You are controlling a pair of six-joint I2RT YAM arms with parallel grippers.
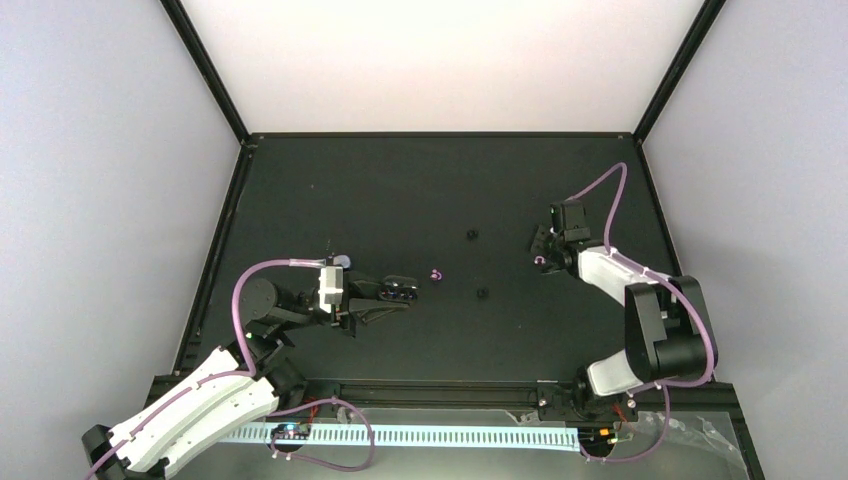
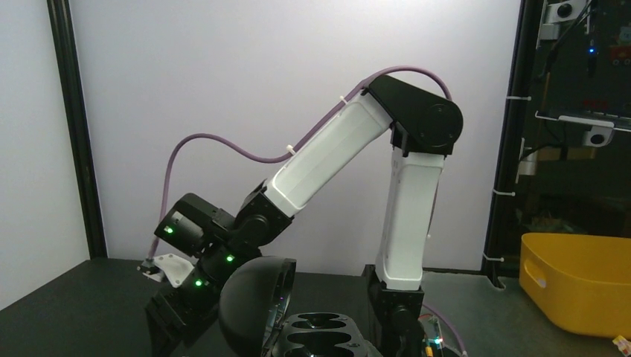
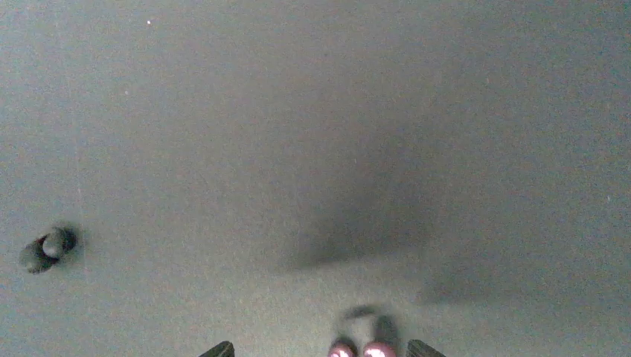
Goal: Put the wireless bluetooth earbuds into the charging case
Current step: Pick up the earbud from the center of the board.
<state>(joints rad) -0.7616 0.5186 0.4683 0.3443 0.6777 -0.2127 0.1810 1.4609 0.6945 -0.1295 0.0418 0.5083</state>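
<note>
My right gripper (image 3: 320, 349): tips spread, a purple earbud (image 3: 376, 350) lying between them, neither pad touching it, so nothing gripped. A black earbud (image 3: 48, 247) lies well apart.

My left gripper (image 1: 408, 298): charging case (image 2: 327, 343) at its tips, grip unclear. Its lid (image 2: 257, 301) is up and both wells (image 2: 318, 323) are empty, presumably offered for loading. A second purple earbud (image 1: 435, 273) waits on the table (image 1: 400, 180).

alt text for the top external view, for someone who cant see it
From above: the left gripper holds an open charging case over a black table, with a purple earbud just right of it and two black earbuds beyond, all loose. The right gripper is farther right, something purple at its tip.
</note>
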